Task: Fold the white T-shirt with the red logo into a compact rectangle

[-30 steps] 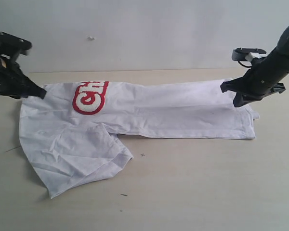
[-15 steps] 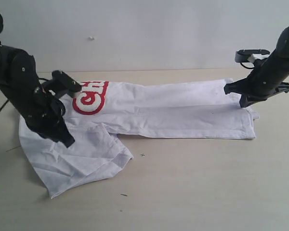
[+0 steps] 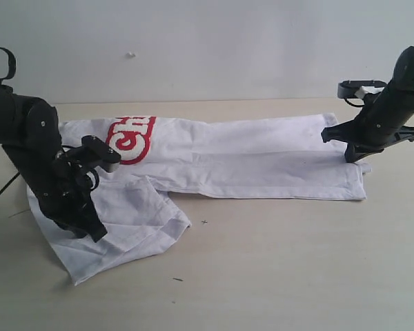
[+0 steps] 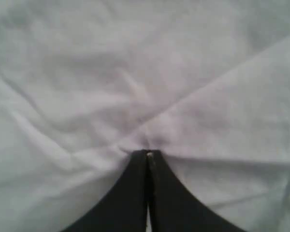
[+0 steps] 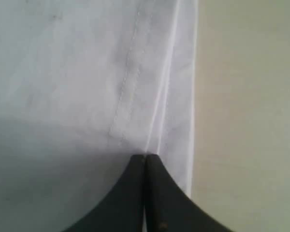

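Observation:
The white T-shirt (image 3: 248, 155) lies on the table as a long band, one sleeve (image 3: 141, 221) spread toward the front left. Its red logo (image 3: 131, 138) shows partly, near the left end. My left gripper (image 3: 96, 233) is down on the sleeve with its jaws shut. In the left wrist view the left gripper (image 4: 147, 153) touches creased white cloth (image 4: 135, 82), and a pinched fold shows at the jaw tips. My right gripper (image 3: 352, 155) is shut at the hem end. In the right wrist view the right gripper (image 5: 145, 155) meets the stitched hem (image 5: 135, 77).
The light wooden table (image 3: 276, 269) extends in front of the shirt, and a pale wall (image 3: 207, 48) stands behind it. Bare table (image 5: 246, 116) shows just past the hem. The left arm's black body (image 3: 27, 138) covers the shirt's left shoulder.
My left arm swung from the shirt's far left corner forward and down onto the sleeve. The right gripper drifted slightly right along the hem. The shirt has kept its shape.

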